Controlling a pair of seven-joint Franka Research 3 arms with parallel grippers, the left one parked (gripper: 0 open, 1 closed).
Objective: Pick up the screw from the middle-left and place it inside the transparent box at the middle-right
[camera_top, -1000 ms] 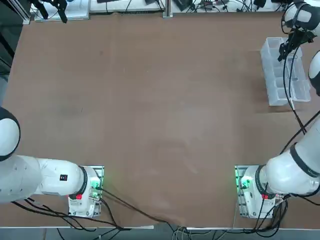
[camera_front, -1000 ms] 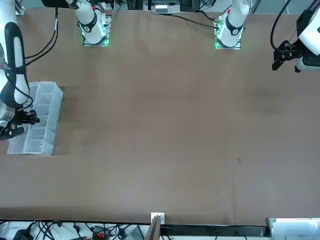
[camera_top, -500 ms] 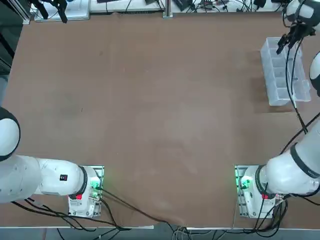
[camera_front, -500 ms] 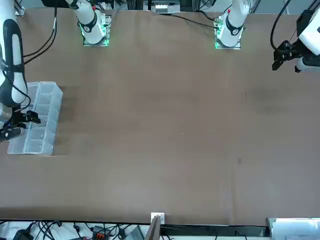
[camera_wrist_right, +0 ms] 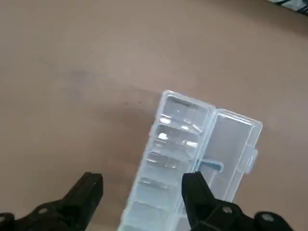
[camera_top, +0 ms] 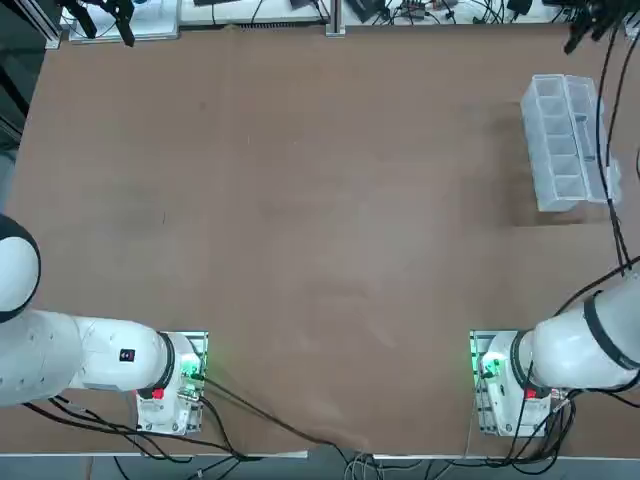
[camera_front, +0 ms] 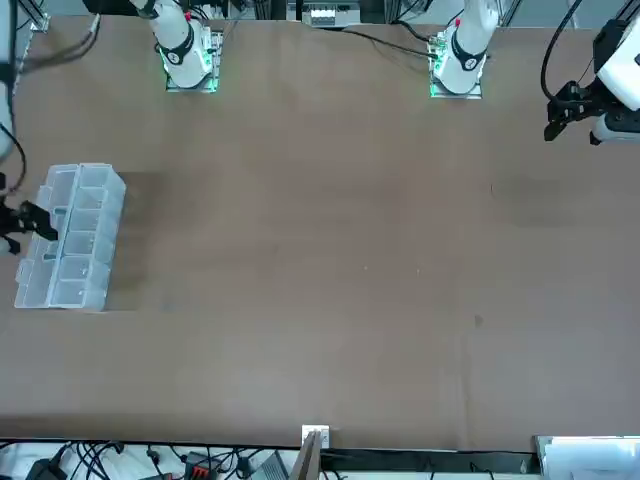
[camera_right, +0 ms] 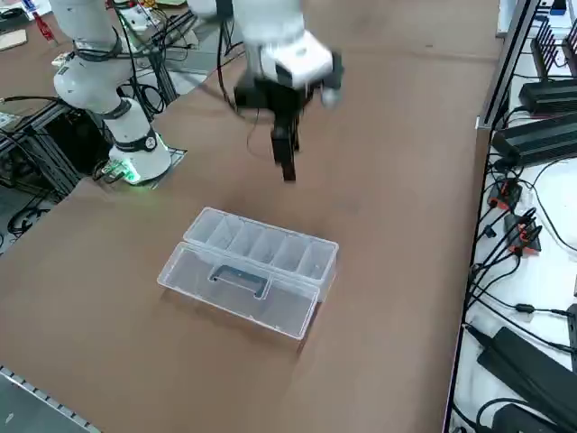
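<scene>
The transparent box (camera_top: 562, 143) lies at the table's middle-right with its lid folded open beside its row of compartments (camera_right: 261, 245). My right gripper (camera_wrist_right: 144, 197) hangs open and empty, high above the table off the box's far end; its fingers (camera_wrist_right: 89, 192) stand wide apart with the box (camera_wrist_right: 183, 154) showing beyond them. It also shows as the dark gripper (camera_right: 287, 162) pointing down, and near the picture edges as the gripper (camera_top: 588, 22) and the gripper (camera_front: 22, 217). A tiny dark sliver (camera_top: 165, 218) lies at the middle-left; I cannot tell if it is the screw.
A small dark stain (camera_top: 200, 105) marks the table at the far left. Cables and power units (camera_right: 532, 135) run along the table's far edge. The arms' bases (camera_top: 505, 385) stand at the near edge. The box (camera_front: 70, 235) sits close to the table's side edge.
My right gripper has lifted up and away from above the box toward its far end. The box and the sliver have not moved.
</scene>
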